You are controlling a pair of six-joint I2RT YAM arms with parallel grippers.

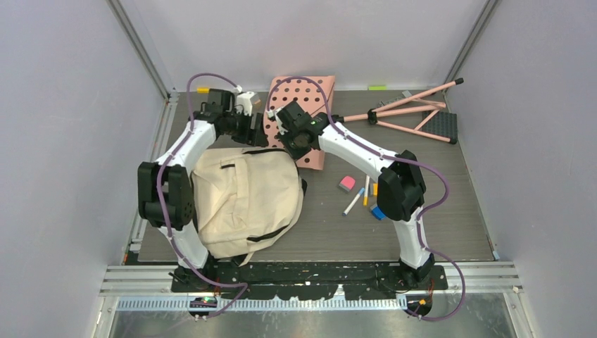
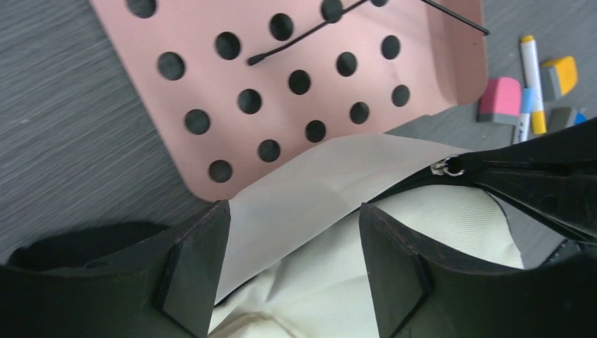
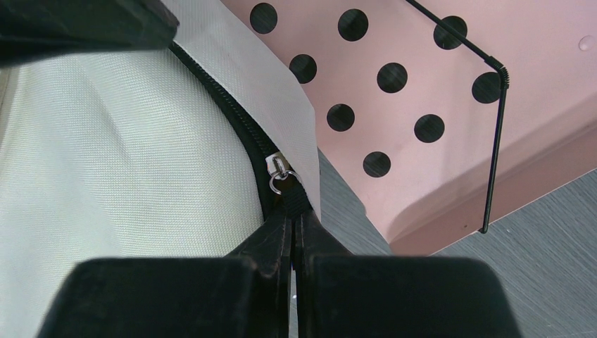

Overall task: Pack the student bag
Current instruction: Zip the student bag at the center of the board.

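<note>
Spotting the bag (image 1: pixel 243 201) flat on the desk's (image 1: pixel 436 225) left half, top end pointing away. Pinching its zip (image 3: pixel 246 134) with the right end effector (image 3: pixel 292 236), clenched just below the silver slider (image 3: pixel 278 172), likely bracing the tape for opening. Hovering alongside with the left end effector (image 2: pixel 292 218), released, jaws wide over the cream flap (image 2: pixel 317 176), grasping nothing. Noting the flap overlapping the board (image 1: pixel 313 95): tight there. Finding free room rightward, by the pens (image 1: pixel 359 196).
</note>
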